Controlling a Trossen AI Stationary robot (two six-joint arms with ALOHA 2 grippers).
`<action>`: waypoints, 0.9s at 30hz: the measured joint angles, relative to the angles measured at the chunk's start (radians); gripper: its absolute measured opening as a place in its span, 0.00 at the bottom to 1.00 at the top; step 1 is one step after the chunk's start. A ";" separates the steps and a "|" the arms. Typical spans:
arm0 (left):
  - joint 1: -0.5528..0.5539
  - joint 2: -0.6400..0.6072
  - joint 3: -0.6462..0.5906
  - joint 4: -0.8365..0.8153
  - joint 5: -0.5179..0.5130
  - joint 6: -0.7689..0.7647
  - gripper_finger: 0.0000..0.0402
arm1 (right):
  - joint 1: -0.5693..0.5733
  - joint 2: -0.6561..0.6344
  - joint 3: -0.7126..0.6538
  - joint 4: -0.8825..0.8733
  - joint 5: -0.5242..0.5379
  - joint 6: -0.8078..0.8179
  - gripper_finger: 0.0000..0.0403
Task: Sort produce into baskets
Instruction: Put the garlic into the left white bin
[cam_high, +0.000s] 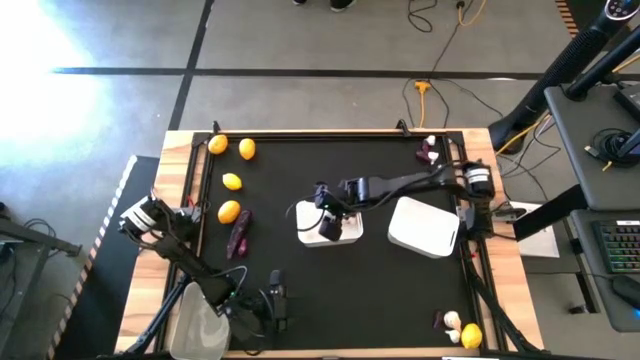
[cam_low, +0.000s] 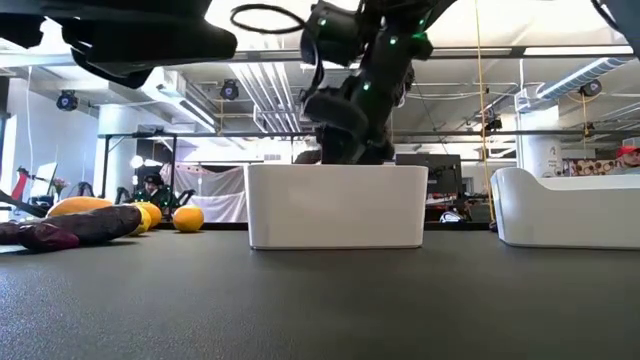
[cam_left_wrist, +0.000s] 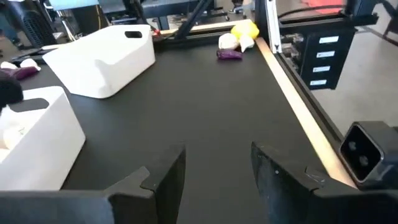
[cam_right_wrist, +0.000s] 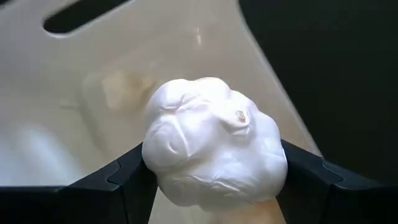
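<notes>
The right claw (cam_right_wrist: 214, 171) grips a white garlic bulb (cam_right_wrist: 214, 149) between its two fingers, directly over the inside of the middle white tray (cam_high: 345, 232); only the right wrist view shows the bulb, with the tray's pale floor and a slot handle behind it. In the high view the claw hides the bulb, and in the low view the tray's wall does. The left claw (cam_left_wrist: 217, 177) waits at the near edge of the bench (cam_high: 330, 290), its fingers moderately apart and holding nothing, beside the clear tub (cam_high: 200, 325).

No writing can be read on the trays or produce.

The high view shows the spread: four lemons (cam_high: 231, 181) near the far left, a purple vegetable (cam_high: 240, 232) just beside the nearest of them, and a second white tray (cam_high: 424, 226) to the right of the middle one. The left wrist view shows a lemon, bulb and purple piece clustered (cam_left_wrist: 236, 41) at a corner of the bench.
</notes>
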 joint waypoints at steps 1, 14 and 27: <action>-0.001 0.003 0.000 0.003 0.002 -0.001 0.41 | 0.004 0.014 0.006 0.001 -0.001 -0.004 0.63; -0.001 0.023 0.000 0.008 0.042 0.018 0.41 | 0.044 0.057 0.110 0.003 -0.019 -0.034 0.86; 0.011 0.059 0.000 0.011 -0.005 -0.003 0.41 | 0.352 -0.187 0.127 -0.359 0.166 0.208 0.85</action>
